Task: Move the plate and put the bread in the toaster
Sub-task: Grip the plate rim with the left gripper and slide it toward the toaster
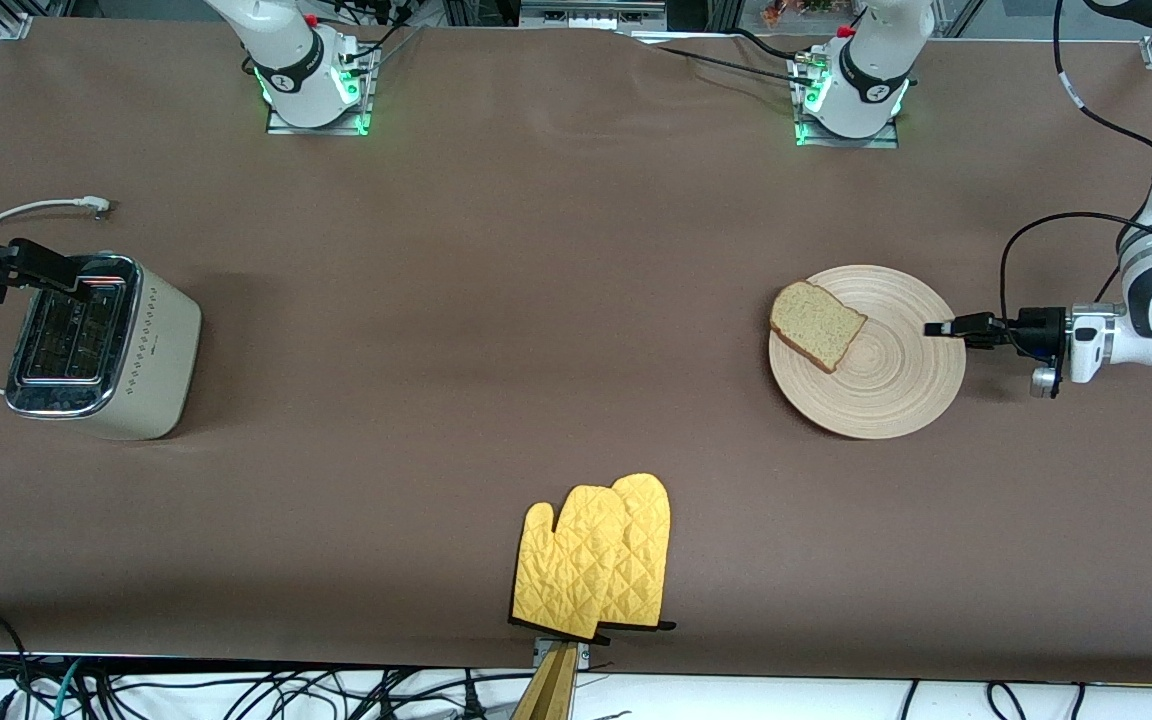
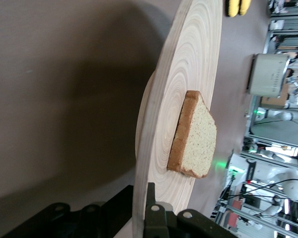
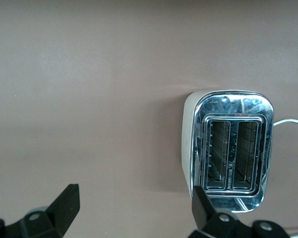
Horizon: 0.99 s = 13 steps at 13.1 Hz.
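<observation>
Pinching grooved wooden plate (image 1: 886, 370) rim: left hand (image 1: 939, 329); speckled bread (image 1: 816, 324) atop. Right hand (image 3: 134, 208) spread over chrome-topped toaster (image 1: 101, 345).

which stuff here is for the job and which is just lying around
For the job:
plate, its rim clamped by the left gripper
bread on the plate
toaster, under the open right gripper

Lying about:
yellow mitts, nearest the front camera
</observation>
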Motion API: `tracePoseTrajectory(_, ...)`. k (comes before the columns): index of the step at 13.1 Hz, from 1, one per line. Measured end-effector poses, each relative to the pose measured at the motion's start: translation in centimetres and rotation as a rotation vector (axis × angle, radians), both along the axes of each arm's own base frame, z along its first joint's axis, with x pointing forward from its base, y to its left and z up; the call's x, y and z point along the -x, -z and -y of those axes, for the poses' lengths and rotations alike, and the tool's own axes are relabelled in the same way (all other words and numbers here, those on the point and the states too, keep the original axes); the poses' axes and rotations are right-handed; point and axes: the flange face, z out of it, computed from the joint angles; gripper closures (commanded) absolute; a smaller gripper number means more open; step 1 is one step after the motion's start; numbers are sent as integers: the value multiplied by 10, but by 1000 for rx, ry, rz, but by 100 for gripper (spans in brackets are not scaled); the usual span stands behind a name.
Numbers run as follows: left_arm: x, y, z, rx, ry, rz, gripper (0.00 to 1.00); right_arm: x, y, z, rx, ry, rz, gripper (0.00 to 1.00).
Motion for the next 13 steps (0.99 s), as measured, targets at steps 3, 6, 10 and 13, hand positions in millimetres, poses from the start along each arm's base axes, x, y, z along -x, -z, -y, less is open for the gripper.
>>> tracePoseTrajectory(3,-7,2,20,63,-19,0,100,0,0,0,0,0,0,0)
tracePoseTrajectory(6,-24,5,75,114,4,-15,100,0,0,0,0,1,0,0)
tracePoseTrajectory(10,-48,-1,199,163,81,-52,100,0,0,1,0,1,0,0)
tracePoseTrajectory(13,-53,-1,299,163,93,-77,100,0,0,1,-1,1,-1,0)
